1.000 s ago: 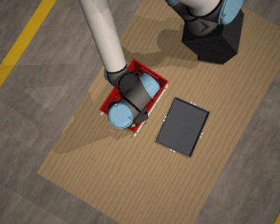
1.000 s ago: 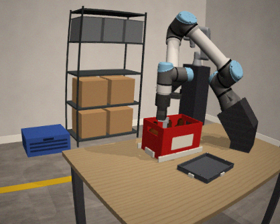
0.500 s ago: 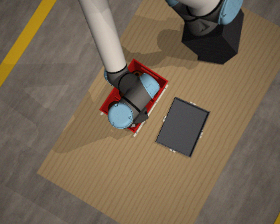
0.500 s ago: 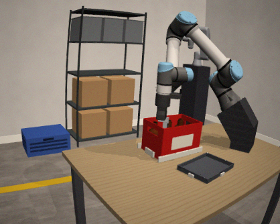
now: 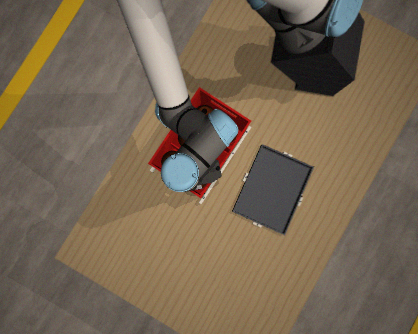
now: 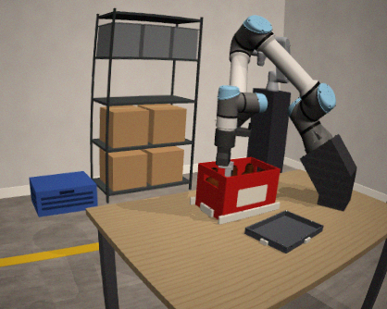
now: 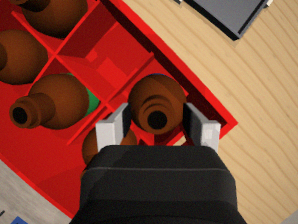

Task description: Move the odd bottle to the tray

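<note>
- Above the red plastic crate (image 6: 238, 194) on the wooden table (image 6: 210, 259), the two-finger grey gripper (image 7: 157, 128) points straight down, and its fingers reach to the level of the crate rim in the exterior view.
- The gripper is fully open and grips nothing; its two grey fingers stand on both sides of the neck of one brown glass bottle (image 7: 157, 100), apart from it.
- This bottle stands upright in the corner compartment of the crate, on the side that faces the tray.
- In the wrist view, three other brown bottles (image 7: 47, 102) are seen in the compartments further away, and a part of a fifth one shows just beside the left finger.
- A small green patch (image 7: 93, 102) shows next to the bottle in the middle compartment; I cannot tell what it is.
- The dark grey flat rectangular tray (image 5: 273, 189) lies on the table beside the crate, not touching it.
- From the top view, the arm covers most of the crate.
- Which bottle has the different neck cannot be told from these views.
</note>
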Robot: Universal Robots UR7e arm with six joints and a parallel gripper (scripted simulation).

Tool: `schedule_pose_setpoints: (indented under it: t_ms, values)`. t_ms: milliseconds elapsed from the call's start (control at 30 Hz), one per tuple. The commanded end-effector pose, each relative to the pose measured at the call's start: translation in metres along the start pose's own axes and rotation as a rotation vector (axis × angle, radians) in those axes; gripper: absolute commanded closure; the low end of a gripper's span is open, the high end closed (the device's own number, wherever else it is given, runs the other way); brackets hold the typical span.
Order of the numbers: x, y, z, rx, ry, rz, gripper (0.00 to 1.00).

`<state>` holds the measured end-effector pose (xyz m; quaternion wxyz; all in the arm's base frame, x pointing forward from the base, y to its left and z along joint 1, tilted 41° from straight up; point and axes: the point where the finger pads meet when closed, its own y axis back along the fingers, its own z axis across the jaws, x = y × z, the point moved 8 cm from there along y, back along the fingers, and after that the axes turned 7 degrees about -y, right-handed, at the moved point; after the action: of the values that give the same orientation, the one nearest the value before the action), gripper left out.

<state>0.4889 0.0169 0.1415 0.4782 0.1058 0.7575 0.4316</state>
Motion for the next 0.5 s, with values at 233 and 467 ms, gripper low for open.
schedule_pose_setpoints:
  t_ms: [233,467]
  values:
    - [-0.0002,0.0005,0.0002,-0.001,0.000,-0.001,1.00]
    - [-0.0002,0.0005,0.0002,-0.001,0.000,-0.001,1.00]
